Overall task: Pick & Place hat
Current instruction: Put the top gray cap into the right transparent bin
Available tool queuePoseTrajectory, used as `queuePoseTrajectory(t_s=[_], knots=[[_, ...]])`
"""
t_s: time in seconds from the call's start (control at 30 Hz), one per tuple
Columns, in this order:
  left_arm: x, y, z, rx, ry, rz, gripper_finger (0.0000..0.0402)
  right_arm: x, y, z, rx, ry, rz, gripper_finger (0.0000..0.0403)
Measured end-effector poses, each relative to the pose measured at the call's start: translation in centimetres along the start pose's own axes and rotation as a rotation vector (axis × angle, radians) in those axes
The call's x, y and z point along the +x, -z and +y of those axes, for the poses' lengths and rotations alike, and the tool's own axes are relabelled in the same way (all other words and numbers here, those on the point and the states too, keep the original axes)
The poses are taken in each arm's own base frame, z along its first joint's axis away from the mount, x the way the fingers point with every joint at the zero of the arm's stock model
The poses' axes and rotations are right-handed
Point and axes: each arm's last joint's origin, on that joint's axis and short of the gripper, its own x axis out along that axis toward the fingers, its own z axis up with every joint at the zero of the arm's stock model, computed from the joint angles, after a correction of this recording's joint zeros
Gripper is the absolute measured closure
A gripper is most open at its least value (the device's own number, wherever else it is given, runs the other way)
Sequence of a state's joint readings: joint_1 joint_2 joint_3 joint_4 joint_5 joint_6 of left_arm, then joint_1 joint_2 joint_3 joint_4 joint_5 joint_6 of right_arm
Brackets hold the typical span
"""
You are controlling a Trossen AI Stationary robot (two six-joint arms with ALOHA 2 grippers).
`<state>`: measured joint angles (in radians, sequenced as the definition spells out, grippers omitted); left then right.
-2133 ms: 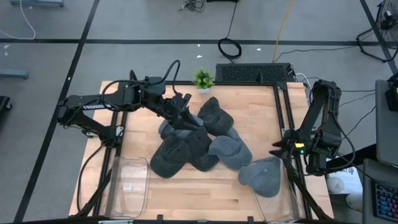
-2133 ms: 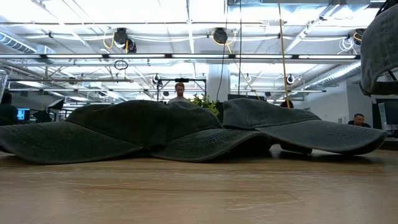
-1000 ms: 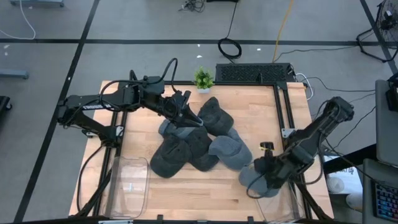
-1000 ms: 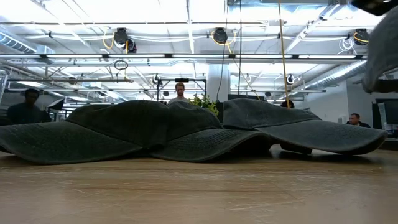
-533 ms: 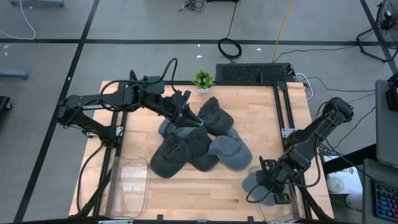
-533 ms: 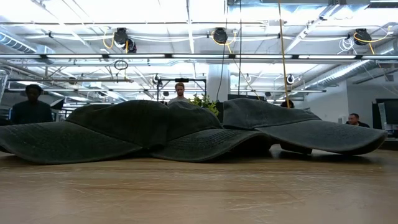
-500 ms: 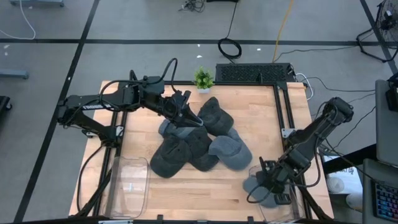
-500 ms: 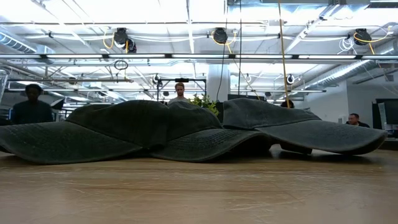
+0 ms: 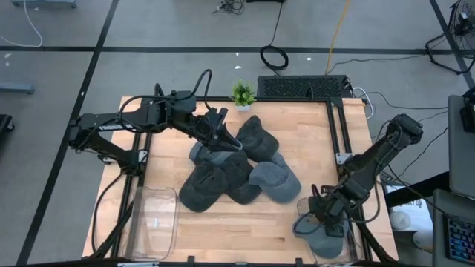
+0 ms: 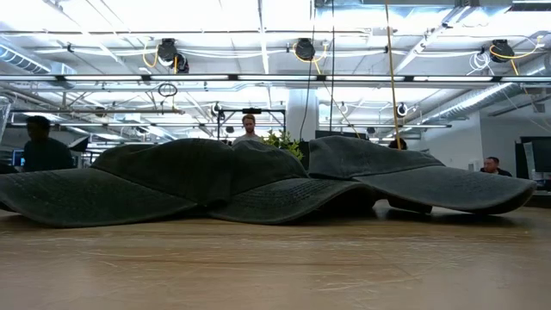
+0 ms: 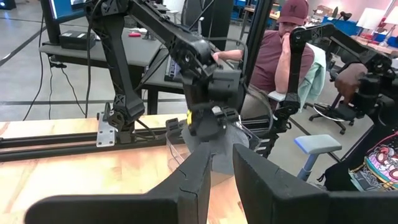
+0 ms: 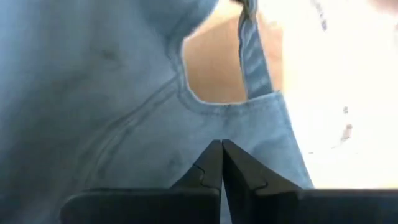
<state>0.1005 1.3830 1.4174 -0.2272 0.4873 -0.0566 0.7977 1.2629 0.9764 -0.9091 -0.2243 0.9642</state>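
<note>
Grey cap [image 9: 320, 236] under right gripper's shut, empty fingers, lying in clear bin [image 9: 324, 222] at table's near-right corner; left gripper [image 9: 223, 139], fingers slightly apart, waits at cap pile [image 9: 237, 170].

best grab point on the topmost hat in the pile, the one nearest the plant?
Take the topmost hat by its brim edge, coming from above on the plant side. That edge looks free, while its other side overlaps the pile. The left gripper hovers beside it.

A hat [image 9: 324, 239] lies under the right gripper [image 9: 320, 216], inside a clear bin [image 9: 326, 236]. The hat pile [image 9: 237, 172] lies under the left gripper [image 9: 221, 139]. Another clear bin [image 9: 154, 221] sits well apart from both.
</note>
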Motion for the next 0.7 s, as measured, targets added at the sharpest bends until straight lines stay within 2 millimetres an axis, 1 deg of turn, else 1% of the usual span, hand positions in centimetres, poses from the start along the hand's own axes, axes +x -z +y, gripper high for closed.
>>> queuePoseTrajectory(t_s=[0.1,0.2,0.27,0.37,0.43,0.5,0.6,0.7], knots=[[0.0,0.0,0.0,0.0,0.0,0.0,0.0325,-1.5,0.3,0.2,-0.036,0.051,-0.118,0.0403],[0.0,0.0,0.0,0.0,0.0,0.0,0.0325,-2.9,0.6,0.7,-0.105,0.059,-0.29,0.0403],[0.0,0.0,0.0,0.0,0.0,0.0,0.0325,-3.5,0.6,1.5,-0.174,0.002,-0.4,0.0403],[0.0,0.0,0.0,0.0,0.0,0.0,0.0325,-3.7,0.3,3.9,-0.331,-0.162,-0.524,0.0403],[0.0,0.0,0.0,0.0,0.0,0.0,0.0325,-3.2,-0.1,5.2,-0.428,-0.229,-0.543,0.0403],[0.0,0.0,0.0,0.0,0.0,0.0,0.0325,-2.0,-0.5,5.8,-0.468,-0.251,-0.497,0.0403],[0.0,0.0,0.0,0.0,0.0,0.0,0.0325,0.4,-1.5,5.6,-0.432,-0.191,-0.381,0.0403],[0.0,0.0,0.0,0.0,0.0,0.0,0.0325,2.2,-2.5,4.6,-0.381,-0.09,-0.284,0.0403]])
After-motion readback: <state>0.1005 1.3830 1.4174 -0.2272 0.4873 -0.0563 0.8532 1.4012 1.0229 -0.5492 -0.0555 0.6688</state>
